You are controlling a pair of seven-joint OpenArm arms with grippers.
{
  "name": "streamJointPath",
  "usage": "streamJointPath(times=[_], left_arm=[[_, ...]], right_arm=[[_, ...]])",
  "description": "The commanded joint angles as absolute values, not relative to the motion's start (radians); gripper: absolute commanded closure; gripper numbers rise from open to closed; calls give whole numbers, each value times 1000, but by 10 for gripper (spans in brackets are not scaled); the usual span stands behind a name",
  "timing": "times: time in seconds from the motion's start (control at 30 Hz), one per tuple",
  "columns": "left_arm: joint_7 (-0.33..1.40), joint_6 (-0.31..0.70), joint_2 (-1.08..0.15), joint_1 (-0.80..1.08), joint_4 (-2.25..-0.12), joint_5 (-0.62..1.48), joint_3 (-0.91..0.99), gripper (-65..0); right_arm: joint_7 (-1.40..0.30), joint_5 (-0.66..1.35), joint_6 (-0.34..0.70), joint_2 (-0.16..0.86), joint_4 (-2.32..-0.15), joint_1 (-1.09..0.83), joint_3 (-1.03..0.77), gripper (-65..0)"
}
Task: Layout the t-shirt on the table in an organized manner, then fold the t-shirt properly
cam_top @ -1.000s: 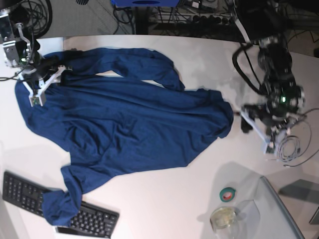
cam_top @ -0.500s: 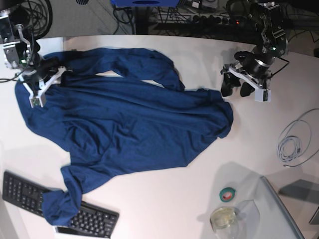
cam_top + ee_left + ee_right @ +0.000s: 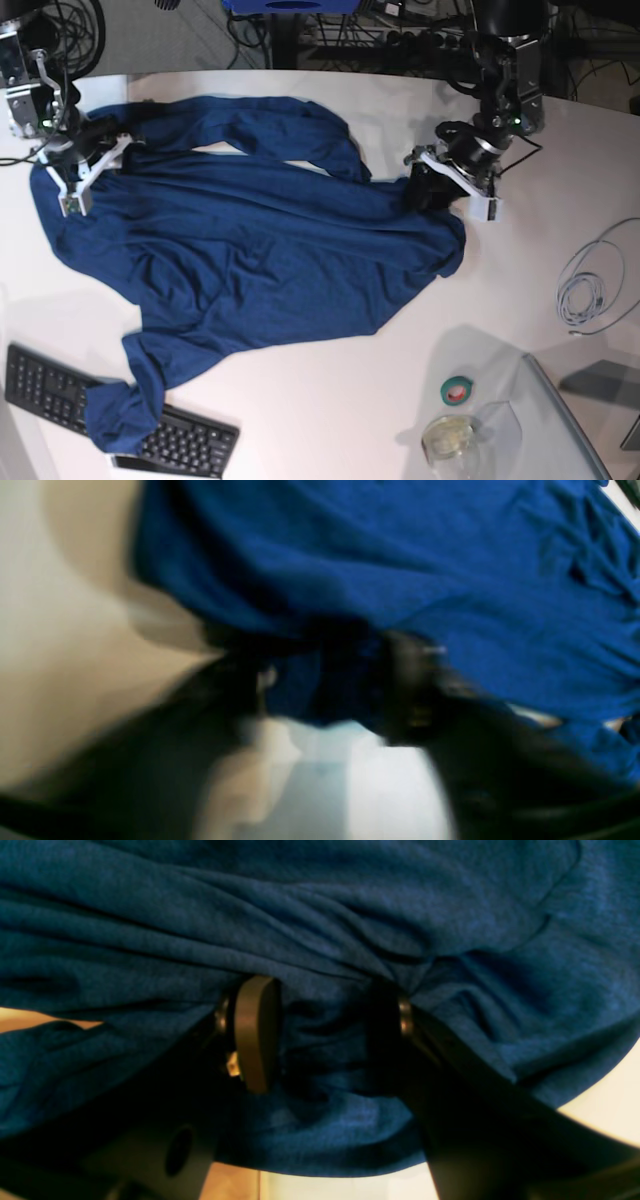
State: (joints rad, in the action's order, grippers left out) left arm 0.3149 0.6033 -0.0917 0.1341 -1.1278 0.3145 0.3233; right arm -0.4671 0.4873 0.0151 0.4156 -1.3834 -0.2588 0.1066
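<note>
The t-shirt (image 3: 250, 250) sprawls crumpled across the table (image 3: 330, 400), long axis running from far left to near right, one sleeve draped over the keyboard (image 3: 120, 420). The right gripper (image 3: 325, 1035) sits part open over bunched fabric; the left gripper (image 3: 430, 190) sits at the opposite edge, its grip unclear.

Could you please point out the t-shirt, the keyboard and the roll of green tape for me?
t-shirt (image 3: 250, 260): base view, middle of its body.
keyboard (image 3: 50, 385): base view, left key rows.
green tape (image 3: 458, 391): base view, the roll's ring.
</note>
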Motion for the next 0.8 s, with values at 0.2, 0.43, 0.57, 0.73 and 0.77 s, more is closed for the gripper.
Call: streamJointPath(times=[0.2, 0.43, 0.57, 0.73, 0.77], left_arm=[[452, 506, -166, 114, -1337, 223, 294, 0], [774, 481, -176, -2, -1612, 56, 275, 0], [845, 478, -173, -94, -1563, 1, 183, 0], [845, 476, -168, -185, -1383, -18, 73, 0], [845, 476, -156, -200, -1349, -19, 70, 0]], right_arm=[[-466, 483, 7, 432, -1386, -240, 102, -279], [-466, 483, 7, 430, -1388, -217, 102, -279], [-469, 483, 7, 429, -1394, -189, 102, -279], [-533, 483, 7, 429, -1411, -166, 102, -279], [-538, 483, 7, 429, -1422, -166, 102, -279]])
